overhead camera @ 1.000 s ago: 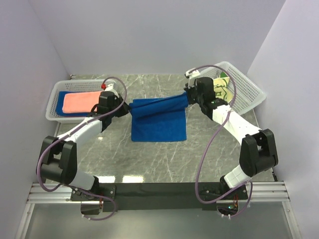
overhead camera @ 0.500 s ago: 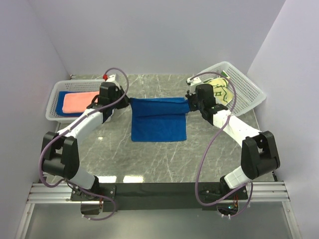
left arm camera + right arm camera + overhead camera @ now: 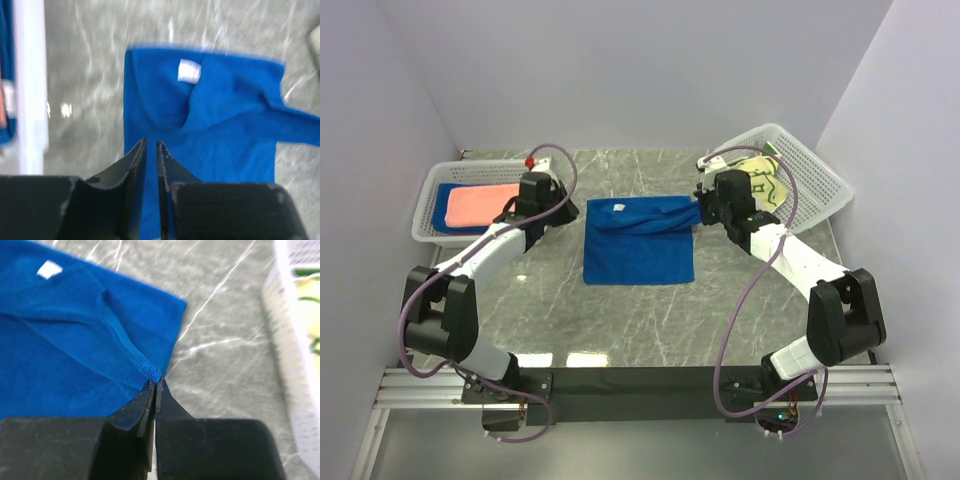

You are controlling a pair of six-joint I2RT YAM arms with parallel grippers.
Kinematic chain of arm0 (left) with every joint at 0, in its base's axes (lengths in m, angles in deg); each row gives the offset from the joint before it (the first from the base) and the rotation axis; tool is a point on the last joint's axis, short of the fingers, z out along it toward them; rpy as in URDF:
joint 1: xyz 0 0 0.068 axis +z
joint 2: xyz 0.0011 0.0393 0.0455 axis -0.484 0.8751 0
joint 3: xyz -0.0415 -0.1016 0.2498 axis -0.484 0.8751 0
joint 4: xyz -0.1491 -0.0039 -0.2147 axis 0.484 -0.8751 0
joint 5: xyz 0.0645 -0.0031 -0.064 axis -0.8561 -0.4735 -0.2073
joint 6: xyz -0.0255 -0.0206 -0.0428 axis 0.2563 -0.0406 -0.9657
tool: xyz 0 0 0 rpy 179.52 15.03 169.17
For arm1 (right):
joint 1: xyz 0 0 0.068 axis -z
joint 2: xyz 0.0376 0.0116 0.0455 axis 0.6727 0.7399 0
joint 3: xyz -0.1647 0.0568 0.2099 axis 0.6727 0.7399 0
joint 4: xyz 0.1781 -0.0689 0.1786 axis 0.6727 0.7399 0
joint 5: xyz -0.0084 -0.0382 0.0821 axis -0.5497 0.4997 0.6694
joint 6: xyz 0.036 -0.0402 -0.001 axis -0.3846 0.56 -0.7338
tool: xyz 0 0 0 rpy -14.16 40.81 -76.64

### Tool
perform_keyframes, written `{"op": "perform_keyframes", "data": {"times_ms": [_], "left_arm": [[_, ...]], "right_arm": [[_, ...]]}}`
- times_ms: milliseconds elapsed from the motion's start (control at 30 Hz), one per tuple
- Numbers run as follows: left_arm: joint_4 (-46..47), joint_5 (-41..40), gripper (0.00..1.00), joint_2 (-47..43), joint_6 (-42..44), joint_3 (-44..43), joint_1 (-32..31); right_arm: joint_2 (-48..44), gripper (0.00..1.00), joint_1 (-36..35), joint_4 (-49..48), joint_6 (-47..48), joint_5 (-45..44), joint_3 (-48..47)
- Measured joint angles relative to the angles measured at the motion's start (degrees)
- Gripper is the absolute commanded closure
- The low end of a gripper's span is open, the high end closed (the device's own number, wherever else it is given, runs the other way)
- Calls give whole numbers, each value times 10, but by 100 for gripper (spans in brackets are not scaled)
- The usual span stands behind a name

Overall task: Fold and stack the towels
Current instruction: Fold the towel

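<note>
the grey marbled desk (image 3: pixel 650 320) spreads beneath both sets of fingers. on it stand two white lattice baskets: the left basket (image 3: pixel 426 222) on the outer side of the left fingers (image 3: pixel 556 212), and the right basket (image 3: pixel 817 185) on the outer side of the right fingers (image 3: pixel 700 212) and a little beyond them.

between the two sets of fingers lies the blue towel (image 3: pixel 638 250), the largest cloth we see. its lower layer rests flat on the desk. its upper layer is rumpled, and the far corner is drawn out toward the right fingers. in the right wrist view those fingers are pressed together on that corner, with the terry edge bunched at their tips and a taut ridge of cloth running away from them.

the left fingers stand a narrow slit apart with nothing between them. from above we see them just off the towel's left edge, with a strip of bare desk between. from the left wrist view the towel lies ahead of and below their tips.

in the left basket, outward of the left fingers, the salmon-pink towel (image 3: pixel 480 205) lies folded on top of a second blue towel (image 3: pixel 442 208). in the right basket, outward of the right fingers, the pale yellow towel (image 3: pixel 767 182) with green motifs lies crumpled.

smallest is a white label (image 3: pixel 189 70) on the blue towel's upper layer, ahead of the left fingers and near the far edge.
</note>
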State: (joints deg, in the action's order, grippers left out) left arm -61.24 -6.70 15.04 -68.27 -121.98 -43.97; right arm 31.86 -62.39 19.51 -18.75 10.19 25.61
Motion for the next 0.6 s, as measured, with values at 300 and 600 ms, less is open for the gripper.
{"op": "perform_keyframes", "data": {"times_ms": [300,600], "left_arm": [[-12,23,52,-43,-64,78,-37],[-64,5,1,-138,-73,100,-69]], "right_arm": [[29,54,-23,79,-54,28,5],[33,34,-29,177,-121,15,4]]}}
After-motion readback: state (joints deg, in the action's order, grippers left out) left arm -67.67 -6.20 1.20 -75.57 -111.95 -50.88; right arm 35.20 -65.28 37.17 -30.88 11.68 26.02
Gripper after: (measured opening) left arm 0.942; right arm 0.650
